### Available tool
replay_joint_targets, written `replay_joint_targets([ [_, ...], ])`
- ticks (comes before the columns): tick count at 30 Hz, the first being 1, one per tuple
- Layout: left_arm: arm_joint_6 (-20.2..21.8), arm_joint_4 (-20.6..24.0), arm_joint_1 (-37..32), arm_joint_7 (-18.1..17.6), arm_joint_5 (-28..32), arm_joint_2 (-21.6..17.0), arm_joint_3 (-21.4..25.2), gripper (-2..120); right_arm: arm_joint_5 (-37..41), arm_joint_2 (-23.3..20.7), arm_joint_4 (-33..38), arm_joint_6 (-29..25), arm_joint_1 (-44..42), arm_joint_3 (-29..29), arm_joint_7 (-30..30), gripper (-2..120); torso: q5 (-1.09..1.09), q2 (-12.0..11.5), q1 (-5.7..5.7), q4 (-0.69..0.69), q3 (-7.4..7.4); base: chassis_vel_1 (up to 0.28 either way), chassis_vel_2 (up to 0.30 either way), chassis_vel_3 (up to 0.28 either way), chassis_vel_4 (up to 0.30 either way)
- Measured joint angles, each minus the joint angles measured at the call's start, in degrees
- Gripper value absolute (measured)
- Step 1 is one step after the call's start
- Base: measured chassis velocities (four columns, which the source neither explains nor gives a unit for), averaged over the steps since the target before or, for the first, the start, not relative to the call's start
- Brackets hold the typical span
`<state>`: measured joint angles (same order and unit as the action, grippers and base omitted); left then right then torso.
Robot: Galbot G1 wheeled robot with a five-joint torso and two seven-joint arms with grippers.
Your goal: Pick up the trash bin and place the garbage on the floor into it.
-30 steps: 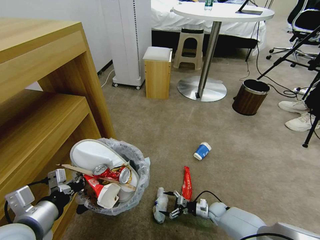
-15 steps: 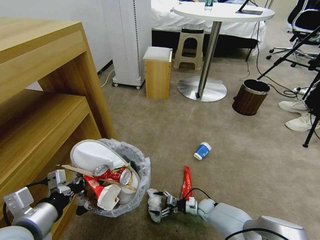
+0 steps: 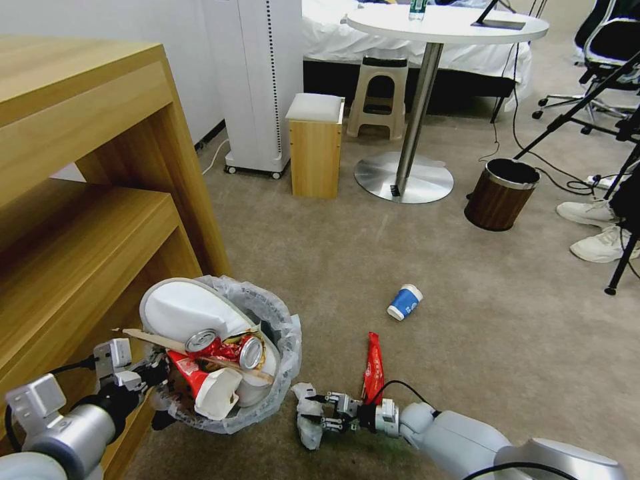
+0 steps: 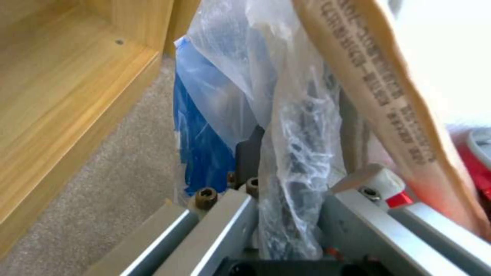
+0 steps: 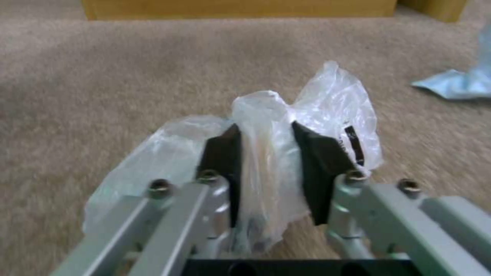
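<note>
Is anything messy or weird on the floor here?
Yes. A blue paper cup lies tipped on its side on the carpet, and a red wrapper lies nearby. The trash bin, gripped at its rim by the left gripper, is heaped over the top. The right gripper pinches crumpled clear plastic.

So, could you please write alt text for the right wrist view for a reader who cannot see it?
The right claw is shut on a crumpled clear plastic wrapper, its two black pads pinching the middle of it just above the beige carpet. A wooden furniture edge runs across the far side.
</note>
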<state>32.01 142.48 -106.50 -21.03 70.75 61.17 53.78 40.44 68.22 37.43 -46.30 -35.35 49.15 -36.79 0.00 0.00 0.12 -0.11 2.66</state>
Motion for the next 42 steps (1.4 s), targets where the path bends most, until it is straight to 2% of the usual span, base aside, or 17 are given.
replay_joint_targets([
  [2, 0.0, 0.0, 0.02, 0.0, -0.04, 0.06, -0.15, 0, -0.17, -0.59, 0.19, 0.0, -0.2, -0.62, -0.01, 13, 0.0, 0.0, 0.0, 0.01, 0.0, 0.0, 0.0, 0.0, 0.0],
  [3, 0.0, 0.0, 0.02, 0.0, -0.04, 0.06, -0.15, 0, -0.17, -0.59, 0.19, 0.0, -0.2, -0.62, -0.01, 13, 0.0, 0.0, 0.0, 0.01, 0.0, 0.0, 0.0, 0.0, 0.0],
  [5, 0.0, 0.0, -0.02, 0.0, -0.09, 0.1, -0.21, 0, -0.35, -0.98, 0.38, 0.0, -0.37, -1.25, -0.05, 1, 0.0, 0.0, 0.0, 0.0, 0.0, 0.0, 0.0, 0.0, 0.0],
  [6, 0.0, 0.01, -0.02, 0.0, -0.09, 0.12, -0.25, 0, -0.4, -1.08, 0.5, 0.0, -0.43, -1.49, -0.05, 0, 0.01, 0.0, 0.0, 0.01, 0.0, 0.0, 0.0, 0.0, 0.0],
  [13, 0.02, 0.27, -0.24, 0.0, -0.19, 0.38, -0.34, 0, -0.81, -2.3, 1.12, -0.03, -0.73, -2.69, -0.21, 0, 0.01, 0.0, 0.0, 0.01, 0.0, 0.0, 0.0, 0.0, 0.0],
  [25, 0.11, 0.05, -0.7, 0.14, -1.09, 0.65, -0.45, 0, -0.13, -7.07, 4.76, -0.13, -1.12, -7.15, -1.68, 0, 0.02, 0.0, 0.0, 0.01, 0.0, 0.0, 0.0, 0.0, 0.0],
  [35, 0.36, -1.75, -0.26, 0.47, -1.97, 0.38, -0.84, 0, 2.14, -13.41, 13.4, -0.17, -1.48, -11.63, -2.42, 0, 0.01, 0.0, 0.0, 0.01, 0.0, 0.0, 0.0, 0.0, 0.0],
  [42, 0.47, -2.55, 0.25, 0.9, -2.39, 0.04, -1.32, 0, 3.23, -15.97, 17.26, -0.17, -1.63, -13.27, -2.24, 0, 0.01, 0.0, 0.0, 0.01, 0.0, 0.0, 0.0, 0.0, 0.0],
])
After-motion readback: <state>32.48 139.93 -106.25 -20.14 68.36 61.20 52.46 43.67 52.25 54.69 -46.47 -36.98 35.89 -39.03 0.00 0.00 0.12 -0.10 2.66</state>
